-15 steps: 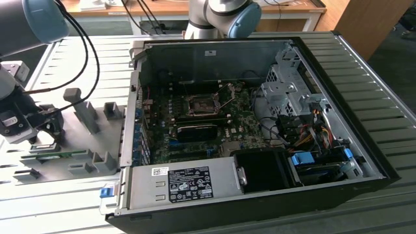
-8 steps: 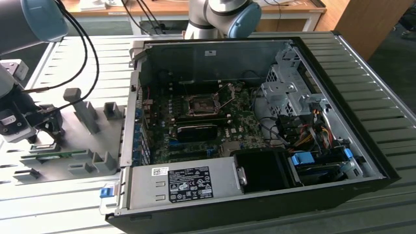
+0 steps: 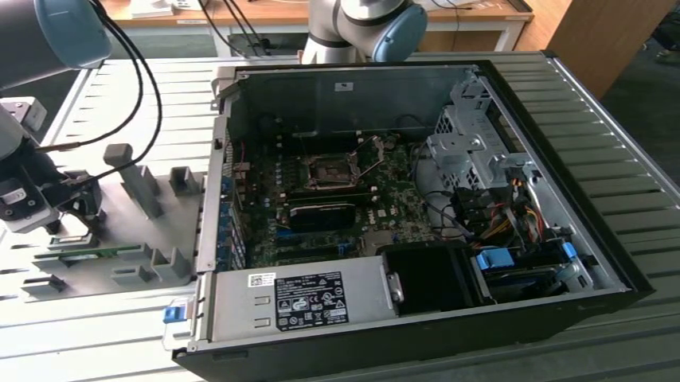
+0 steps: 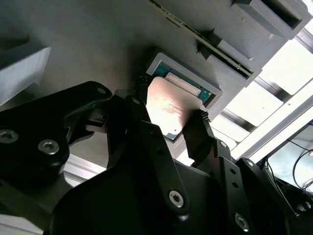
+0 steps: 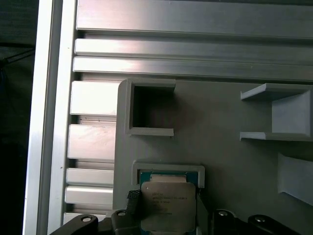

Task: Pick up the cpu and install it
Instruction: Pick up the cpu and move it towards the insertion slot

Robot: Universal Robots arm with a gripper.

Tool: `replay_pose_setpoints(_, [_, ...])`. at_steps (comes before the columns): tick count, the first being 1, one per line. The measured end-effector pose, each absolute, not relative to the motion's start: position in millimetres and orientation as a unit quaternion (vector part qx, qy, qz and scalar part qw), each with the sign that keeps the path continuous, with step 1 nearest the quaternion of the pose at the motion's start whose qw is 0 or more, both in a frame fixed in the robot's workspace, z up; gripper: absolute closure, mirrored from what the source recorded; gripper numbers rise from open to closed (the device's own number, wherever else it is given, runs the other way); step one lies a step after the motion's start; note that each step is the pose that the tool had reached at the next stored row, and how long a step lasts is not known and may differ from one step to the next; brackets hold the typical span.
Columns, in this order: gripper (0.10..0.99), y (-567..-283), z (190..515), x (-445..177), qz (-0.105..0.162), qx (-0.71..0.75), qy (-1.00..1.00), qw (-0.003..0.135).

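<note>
- The end effector [image 4: 170, 108] is seen closed onto two opposite edges of the cpu [image 4: 166, 105], with one black finger [image 4: 134, 115] on each side of the chip.
- In both wrist views the cpu is shown with its silver-grey metal top facing up, between the fingers.
- The cpu is located in a shallow grey holder [image 5: 168, 168], and that holder is set on a grey fixture plate [image 5: 220, 147].
- Whether the chip is raised clear of the holder cannot be told.
- In the exterior view the end effector [image 3: 69, 231] is found low over the fixture plate, at the exterior view's left.
- Upright grey fixture blocks [image 3: 138, 187] are seen just beside it on the same plate.
- The plate is carried by a counter [image 3: 595, 103] of ribbed aluminium profiles.
- An open computer case [image 3: 318, 95] is laid on the counter, to the exterior view's right of the plate and well apart from the end effector.
- Inside the case a green motherboard [image 3: 393, 199] is exposed, and its square socket [image 3: 331, 171] is seen near the board's middle with a thin metal lever raised beside it.
</note>
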State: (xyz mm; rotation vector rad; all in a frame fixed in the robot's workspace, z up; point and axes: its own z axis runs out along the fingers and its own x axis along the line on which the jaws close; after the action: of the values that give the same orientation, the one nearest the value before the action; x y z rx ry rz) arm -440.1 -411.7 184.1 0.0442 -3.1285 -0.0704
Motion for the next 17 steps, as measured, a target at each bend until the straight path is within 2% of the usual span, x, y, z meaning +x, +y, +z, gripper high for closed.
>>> replay_pose_setpoints(1, [0.545, -412, 184, -440, -0.023, 0.014, -1.000, 0.006])
replay_pose_setpoints(17, [0.545, -412, 207, -440, -0.023, 0.014, -1.000, 0.006])
